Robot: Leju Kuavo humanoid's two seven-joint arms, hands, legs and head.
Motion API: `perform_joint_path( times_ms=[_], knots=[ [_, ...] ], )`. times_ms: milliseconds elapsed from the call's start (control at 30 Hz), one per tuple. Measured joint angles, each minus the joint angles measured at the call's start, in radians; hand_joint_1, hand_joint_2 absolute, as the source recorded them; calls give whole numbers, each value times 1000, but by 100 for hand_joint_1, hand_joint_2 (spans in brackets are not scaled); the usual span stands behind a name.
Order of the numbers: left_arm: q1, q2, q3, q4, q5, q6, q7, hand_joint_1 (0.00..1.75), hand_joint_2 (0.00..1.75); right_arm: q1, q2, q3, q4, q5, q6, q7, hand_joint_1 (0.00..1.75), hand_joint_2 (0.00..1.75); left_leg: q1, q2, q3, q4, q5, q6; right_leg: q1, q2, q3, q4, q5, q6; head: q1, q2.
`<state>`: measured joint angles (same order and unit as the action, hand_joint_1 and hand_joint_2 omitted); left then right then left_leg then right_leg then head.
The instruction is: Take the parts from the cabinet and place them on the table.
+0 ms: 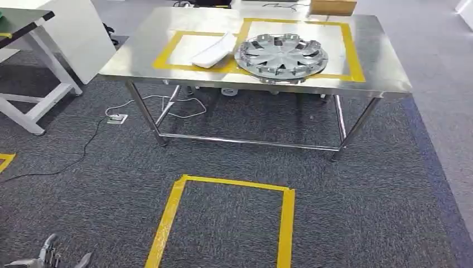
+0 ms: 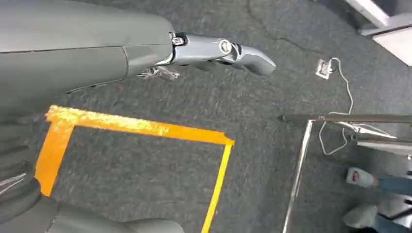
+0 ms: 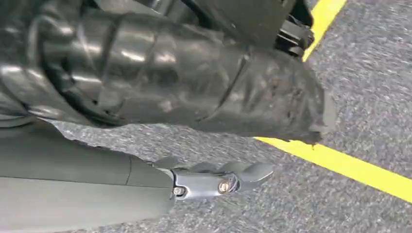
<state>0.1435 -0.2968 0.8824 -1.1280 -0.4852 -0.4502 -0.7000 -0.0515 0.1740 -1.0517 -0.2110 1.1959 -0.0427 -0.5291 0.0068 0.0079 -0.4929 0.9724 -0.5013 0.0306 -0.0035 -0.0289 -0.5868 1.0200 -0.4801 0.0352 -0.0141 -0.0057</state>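
Note:
A silver wheel cover (image 1: 281, 56) lies on the steel table (image 1: 385, 72), inside a yellow taped rectangle. Beside it, in a smaller taped rectangle, rests a white curved part (image 1: 215, 51). My left hand (image 1: 47, 254) hangs low at my side, far from the table, with its fingers apart and nothing in them. In the left wrist view the left hand (image 2: 214, 51) points out over the carpet. My right hand (image 3: 218, 180) also hangs over the carpet, fingers stretched out and holding nothing.
A yellow taped square (image 1: 284, 223) marks the grey carpet in front of the table. A white desk (image 1: 33, 106) stands at the left, with a floor socket (image 1: 116, 118) and cable near it. A person's shoes (image 2: 362, 177) show by the table legs (image 2: 299, 165).

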Motion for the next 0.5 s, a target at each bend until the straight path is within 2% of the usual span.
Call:
perform_joint_path(
  times_ms=[33, 100, 133, 167, 200, 233, 267, 300, 333, 367, 400, 433, 467, 500],
  knots=[
    [-4, -10, 3, -6, 0, -4, 0, 0, 175, 1, 0, 0, 0, 0, 0, 0, 0, 0, 0, 0, -14, 0, 9, 10, 1, 13, -19, 38, -53, 3, 5, 0],
    [-9, -22, 11, -9, 0, -11, 0, 0, 175, 1, 0, 0, 0, -2, -1, 0, 0, 0, -5, -1, -40, 1, 30, 18, 0, 24, -58, 175, -161, 5, 12, 0],
    [-10, -25, 17, -13, -1, -15, 0, 0, 175, 0, 0, 0, 0, -5, -1, 0, 0, 0, -8, -1, -58, 2, 44, 19, 1, 25, -74, 253, -192, 6, 13, 0],
    [-9, -29, 20, -16, -7, -19, 0, 0, 175, 0, 0, 0, 0, -8, 0, 3, 0, 0, -11, -1, -73, 4, 55, 19, 1, 25, -72, 287, -183, 6, 12, 0],
    [-9, -35, 21, -17, -7, -21, 0, 0, 175, 0, 0, 0, 0, -10, 2, 5, 0, 0, -13, -1, -90, 7, 66, 18, 1, 25, -50, 280, -148, 4, 13, 0],
    [-10, -38, 22, -17, -7, -21, 0, 0, 175, 0, 0, 0, 0, -12, 5, 5, 0, 0, -14, -1, -105, 12, 74, 17, 1, 25, -12, 238, -105, 1, 13, 0],
    [-9, -41, 22, -17, -7, -21, 0, 0, 175, 0, 0, 0, 0, -14, 7, 6, 0, 0, -15, -2, -119, 18, 82, 15, 2, 25, 40, 165, -68, -3, 13, 0],
    [-10, -42, 22, -19, -10, -21, 0, 0, 175, -3, 0, 0, 0, -18, 10, 6, 0, 0, -15, -2, -129, 24, 90, 11, 2, 25, 111, 63, -57, -8, 13, 0],
    [-10, -43, 22, -23, -10, -21, 0, 0, 175, -7, 0, 0, 0, -19, 11, 6, 0, 0, -21, -2, -140, 30, 96, 6, 5, 25, 163, -24, -90, -10, 13, 0],
    [-10, -44, 21, -26, -13, -21, 0, 0, 175, -10, 0, 0, 0, -20, 11, 6, 0, 0, -21, 2, -146, 35, 108, 2, 6, 25, 184, -66, -100, -16, 11, 0],
    [-10, -44, 21, -28, -14, -20, 0, 0, 175, -8, 0, 0, 0, -22, 11, 6, 0, 0, -19, 2, -146, 32, 120, 0, 7, 27, 163, -58, -92, -17, 10, 0],
    [-11, -44, 20, -28, -14, -18, 0, 0, 175, -8, 0, -1, 0, -23, 12, 6, 0, 0, -17, 3, -148, 29, 128, -5, 10, 28, 158, -55, -90, -20, 13, 0],
    [-10, -44, 20, -28, -13, -17, 0, 0, 175, -7, 0, -1, 0, -23, 12, 6, 0, 0, -18, 2, -149, 29, 134, -10, 8, 28, 153, -57, -81, -28, 13, 0],
    [-9, -43, 20, -28, -10, -15, 0, 0, 175, -7, 0, -2, 0, -24, 13, 6, 0, 0, -15, -2, -155, 37, 116, -18, 1, 22, 145, -61, -69, -36, 15, 0]
  ],
)
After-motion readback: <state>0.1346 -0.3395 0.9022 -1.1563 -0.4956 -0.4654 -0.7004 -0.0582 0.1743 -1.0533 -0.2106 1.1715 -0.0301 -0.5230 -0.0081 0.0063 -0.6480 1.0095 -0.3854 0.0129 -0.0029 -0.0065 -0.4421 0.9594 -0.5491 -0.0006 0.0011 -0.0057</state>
